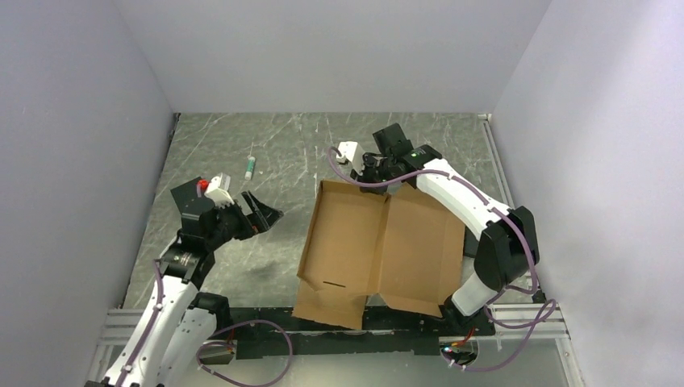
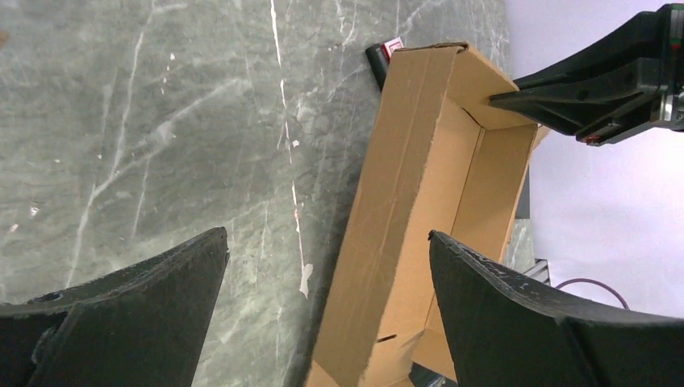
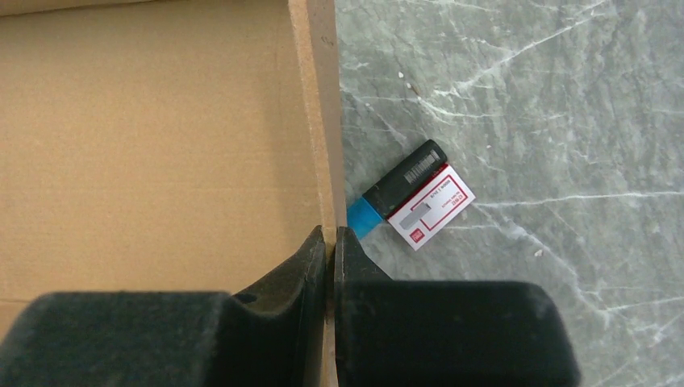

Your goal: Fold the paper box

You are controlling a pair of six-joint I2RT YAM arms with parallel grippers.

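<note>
The paper box (image 1: 379,242) is a brown cardboard sheet lying partly folded in the middle of the table, with its left wall raised. My right gripper (image 1: 381,181) is shut on the box's far edge. In the right wrist view the gripper (image 3: 329,242) pinches the thin cardboard edge, with the box's panel (image 3: 153,137) to its left. My left gripper (image 1: 270,214) is open and empty, to the left of the box and apart from it. In the left wrist view the gripper (image 2: 327,266) faces the box's raised left wall (image 2: 403,218).
A black marker with a blue band and a white-and-red card (image 3: 419,193) lie on the table just behind the box's far edge. A small green-and-white tube (image 1: 251,167) lies at the far left. Grey walls close in both sides.
</note>
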